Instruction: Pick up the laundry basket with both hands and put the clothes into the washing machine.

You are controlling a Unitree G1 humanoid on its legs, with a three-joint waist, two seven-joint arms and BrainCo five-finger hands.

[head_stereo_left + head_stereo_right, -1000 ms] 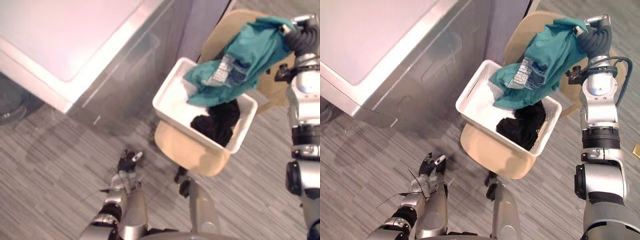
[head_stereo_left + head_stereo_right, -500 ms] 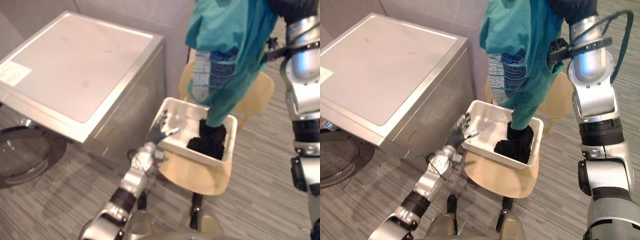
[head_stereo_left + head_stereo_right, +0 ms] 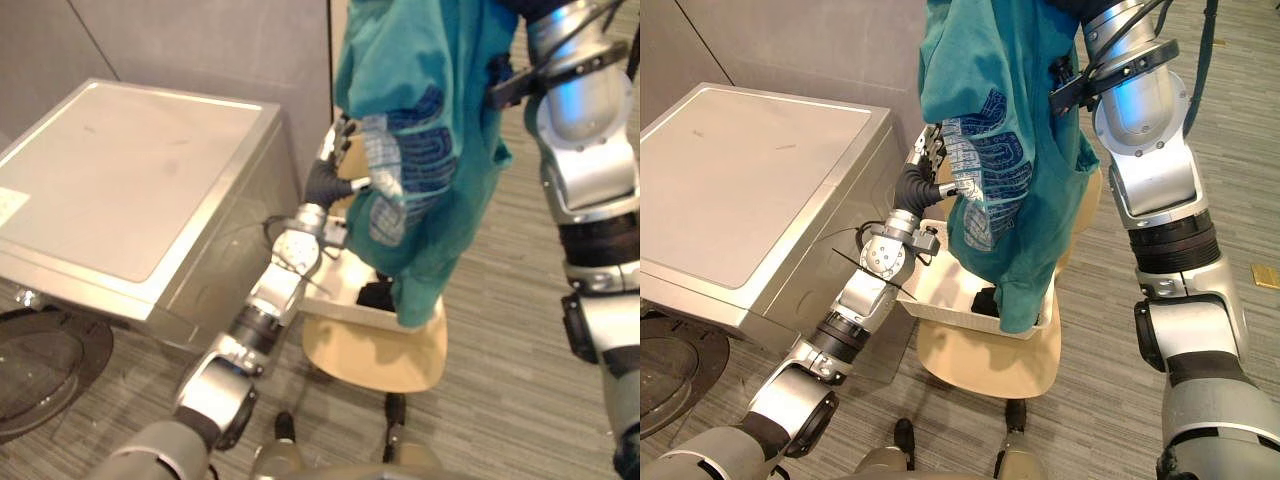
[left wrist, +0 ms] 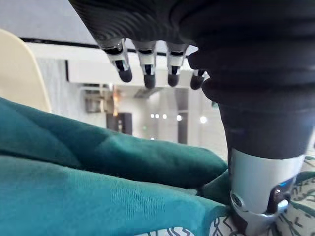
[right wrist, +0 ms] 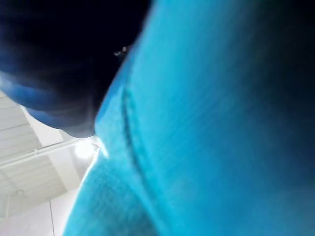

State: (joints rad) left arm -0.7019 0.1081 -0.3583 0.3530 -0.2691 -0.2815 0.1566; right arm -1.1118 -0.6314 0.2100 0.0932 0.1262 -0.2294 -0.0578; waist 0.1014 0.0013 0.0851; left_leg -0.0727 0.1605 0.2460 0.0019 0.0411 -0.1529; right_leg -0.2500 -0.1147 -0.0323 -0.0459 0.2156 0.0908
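Observation:
A teal shirt (image 3: 420,100) with a pale printed patch hangs high over the white laundry basket (image 3: 932,292), its hem hanging above the basket's near rim. It hangs from my raised right hand (image 5: 59,64), whose dark cover lies against the cloth (image 5: 221,123). My left hand (image 3: 338,168) is up at the shirt's left edge, fingers (image 4: 147,73) straight and open, thumb resting on the fabric (image 4: 98,196). Black clothes (image 3: 985,300) lie in the basket. The silver washing machine (image 3: 130,190) stands to the left.
The basket sits on a round wooden chair seat (image 3: 375,355) right beside the machine's side wall. The machine's round door (image 3: 40,360) hangs open at the lower left. A grey wall runs behind, and striped grey floor lies to the right.
The camera has shifted. My right arm has lifted the shirt higher, out of the basket. My left hand has risen from the basket's rim up to the shirt.

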